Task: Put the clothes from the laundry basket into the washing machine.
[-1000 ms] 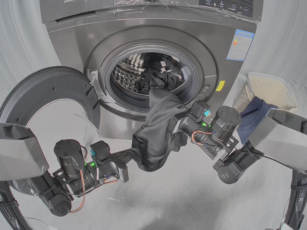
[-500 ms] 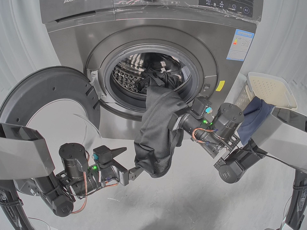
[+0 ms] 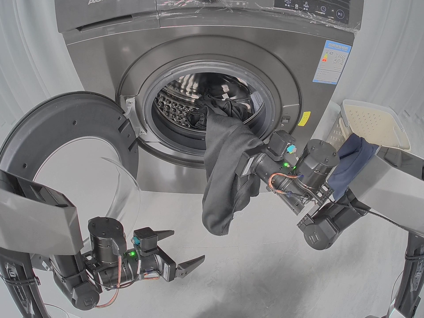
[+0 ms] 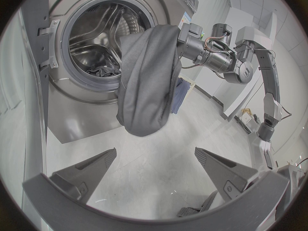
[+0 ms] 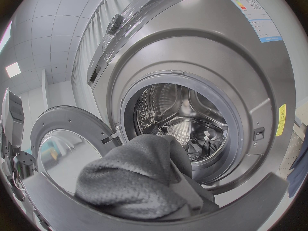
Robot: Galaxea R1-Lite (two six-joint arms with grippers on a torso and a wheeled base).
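Left claw (image 3: 189, 244) is seen spread wide open with nothing held, well above the floor (image 3: 265, 266), just in front of the swung-open door (image 3: 66, 120) of the washing machine (image 3: 110, 54). Over to the right claw (image 3: 244, 168): it is buried under a black garment (image 3: 223, 173), and it is clamped on the cloth. That garment is draped across the right claw at the lower lip of the round opening. Its upper end is held up in front of the opening, not in the drum, while the longer part is hung down outside, before the machine's front panel and clear of the floor. More dark clothes (image 5: 202, 145) are spotted lying at the bottom of the drum. By the machine's right side the laundry basket (image 3: 399, 131) is stood on the floor, and a blue garment (image 3: 351, 160) is slung over its near rim, partly hidden behind the right arm. Left claw and black garment are seen well apart.
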